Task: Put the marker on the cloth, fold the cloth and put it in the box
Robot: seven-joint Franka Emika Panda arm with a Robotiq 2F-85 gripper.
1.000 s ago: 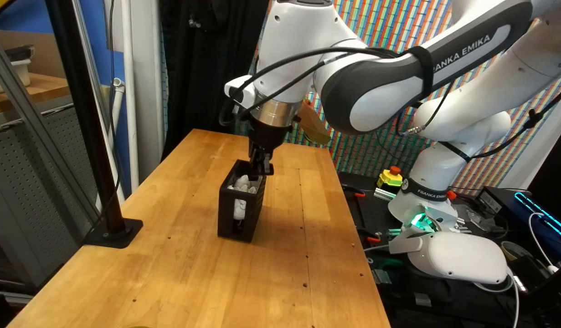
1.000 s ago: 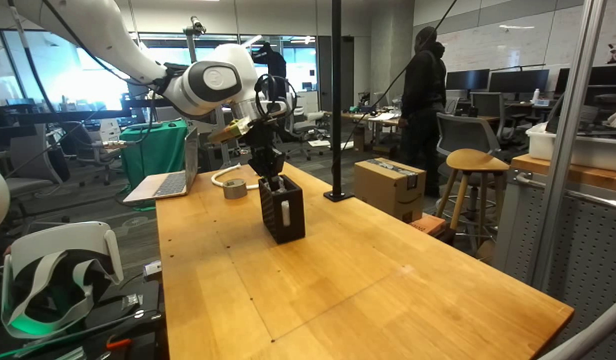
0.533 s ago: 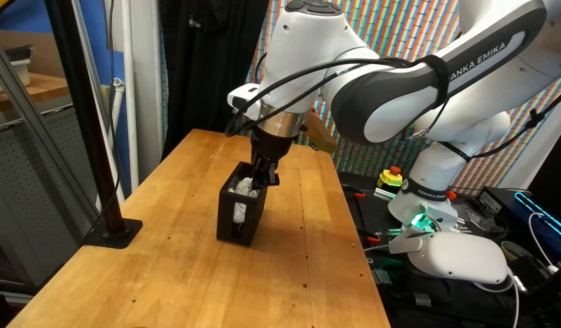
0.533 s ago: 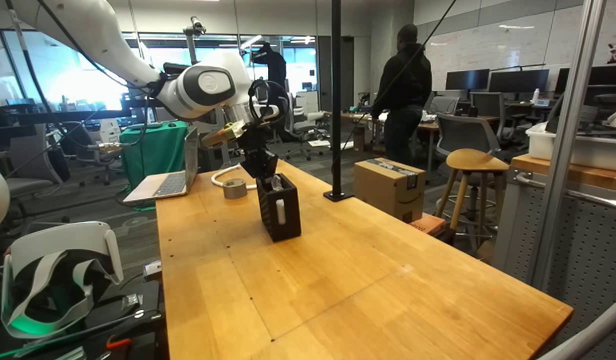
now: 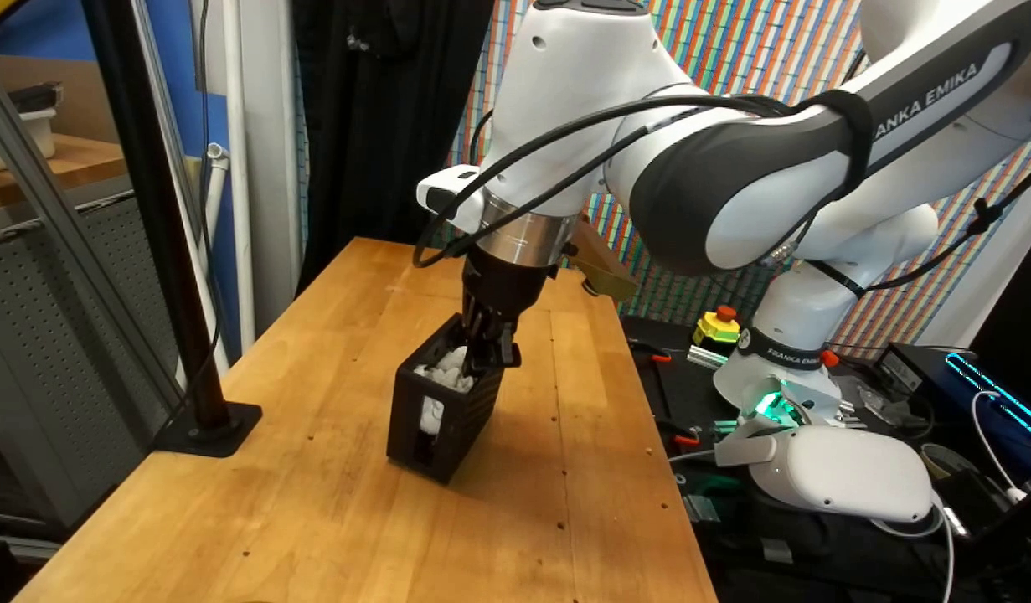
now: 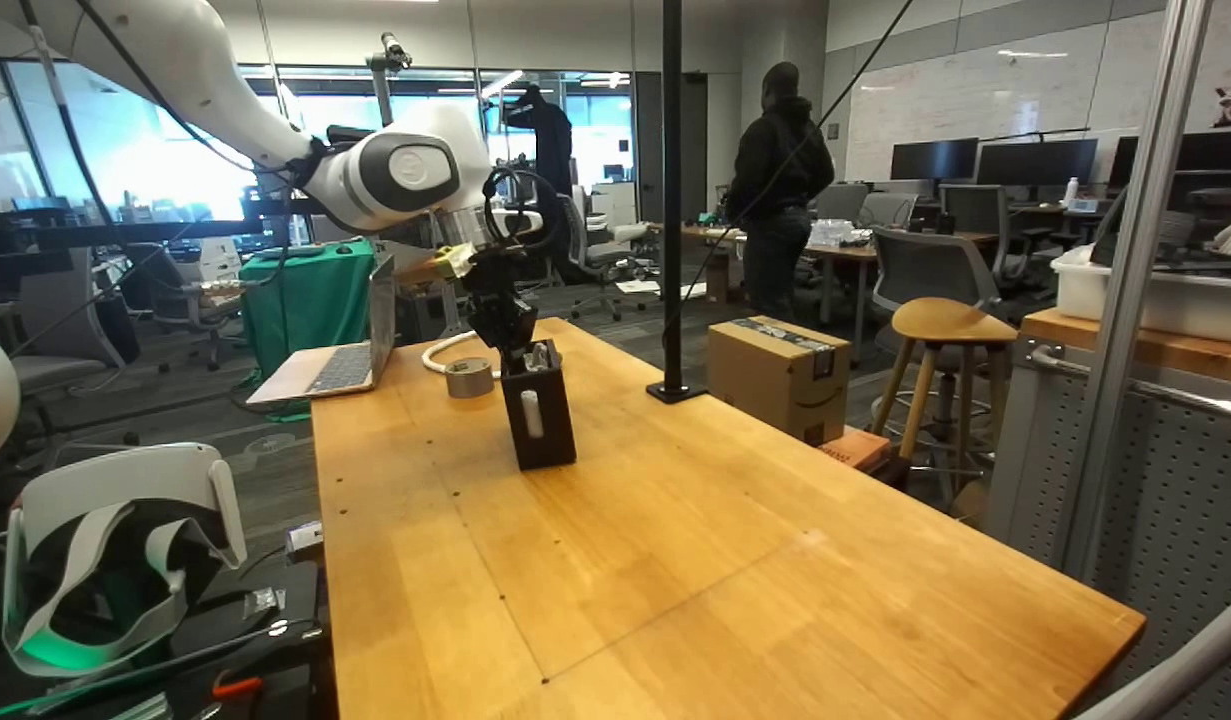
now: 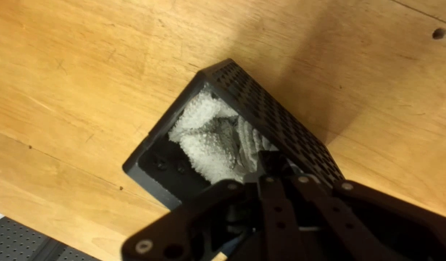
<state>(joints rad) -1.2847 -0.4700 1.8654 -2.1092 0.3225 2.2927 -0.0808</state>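
Fingers closed up at the long side of the black rectangular box; can't tell if I'm pinching it. Off-white fluffy cloth inside, just beside them. I'd exit parallel to that side.

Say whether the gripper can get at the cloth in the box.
Probably yes: the gripper sits at the open top of the box, with the cloth showing beside it. Its jaws look shut, so they would likely have to open first.
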